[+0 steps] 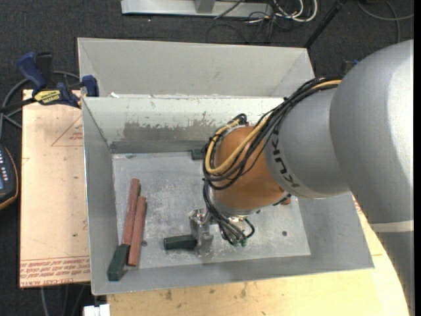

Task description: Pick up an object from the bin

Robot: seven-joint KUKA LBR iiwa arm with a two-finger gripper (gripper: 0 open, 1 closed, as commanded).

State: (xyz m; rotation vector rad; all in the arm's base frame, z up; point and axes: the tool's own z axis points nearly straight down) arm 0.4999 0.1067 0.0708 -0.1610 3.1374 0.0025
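Single arm [355, 130] enters from the right and reaches down into the grey metal bin [197, 64]. The wrist carries an orange cover [240, 173] with a bundle of yellow and black cables [279, 110] looped over it. The gripper [202, 234] is low over the bin floor, near the front wall and a little right of centre. Just to its left, flat on the floor, lies a small dark block [178, 243], long and narrow, with its long side running left to right. The block's right end reaches the gripper's tip and looks to be touching it. The cover and cables hide the view there, so I cannot tell whether the gripper is released or clenched, or whether the block is gripped at all. The block sits level on the floor. Other contents are few and all well apart from the gripper. Two reddish-brown sticks lie side by side along the left of the floor: a farther stick [131, 206] and a nearer stick [137, 236], both running roughly front to back and touching along part of their length. At their front end, in the front-left corner, is a dark green block [117, 263], tilted the same way and just beside the nearer stick. A small dark piece [197, 153] lies at the foot of the back wall, near the orange cover's upper left edge. The floor is scuffed and pale around the middle.
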